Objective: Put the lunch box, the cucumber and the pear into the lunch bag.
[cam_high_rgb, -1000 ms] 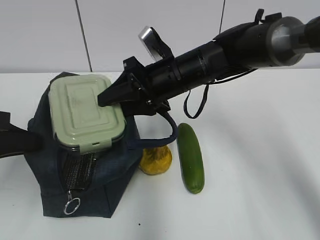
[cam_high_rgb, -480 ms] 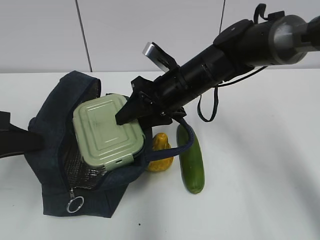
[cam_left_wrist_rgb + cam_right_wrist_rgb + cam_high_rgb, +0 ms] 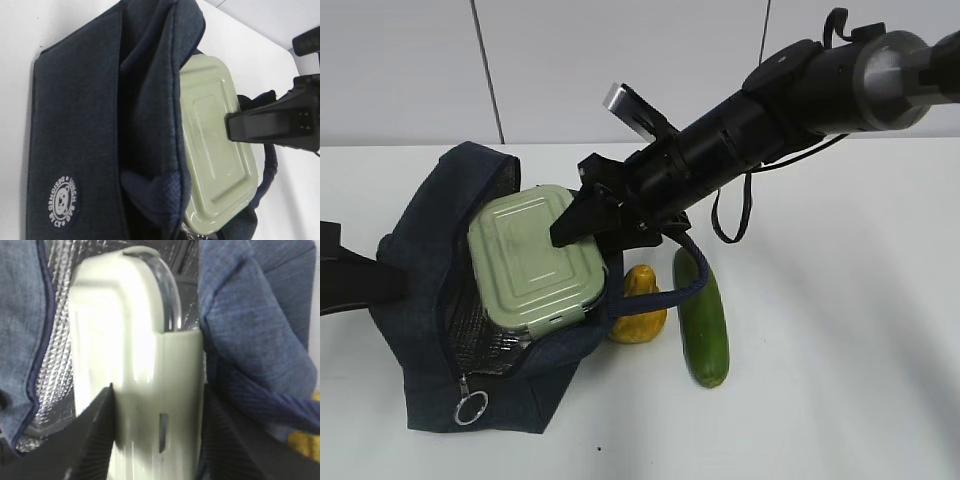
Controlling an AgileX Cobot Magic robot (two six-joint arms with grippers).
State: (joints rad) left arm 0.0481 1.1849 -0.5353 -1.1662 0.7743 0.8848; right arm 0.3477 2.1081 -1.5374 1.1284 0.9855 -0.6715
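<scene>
The lunch box (image 3: 533, 262), pale green lid up, sits tilted in the open mouth of the navy lunch bag (image 3: 420, 300), partly inside against the foil lining. My right gripper (image 3: 570, 235) grips the box's right end, one finger over the lid and one under; the right wrist view shows the box (image 3: 135, 365) between both fingers. The left arm (image 3: 350, 282) reaches the bag's left wall, which stands pulled up; in the left wrist view bag fabric (image 3: 75, 115) bunches over my hidden fingers beside the box (image 3: 215, 145). The pear (image 3: 638, 312) and cucumber (image 3: 702, 318) lie right of the bag.
A loop handle (image 3: 672, 288) of the bag hangs over the pear and against the cucumber. The zipper's metal ring pull (image 3: 468, 408) lies at the bag's near corner. A white wall rises behind the white table (image 3: 840, 380).
The right gripper has carried the lunch box down and to the right, from above the bag into its opening. The bag's left wall now stands higher and wider open.
</scene>
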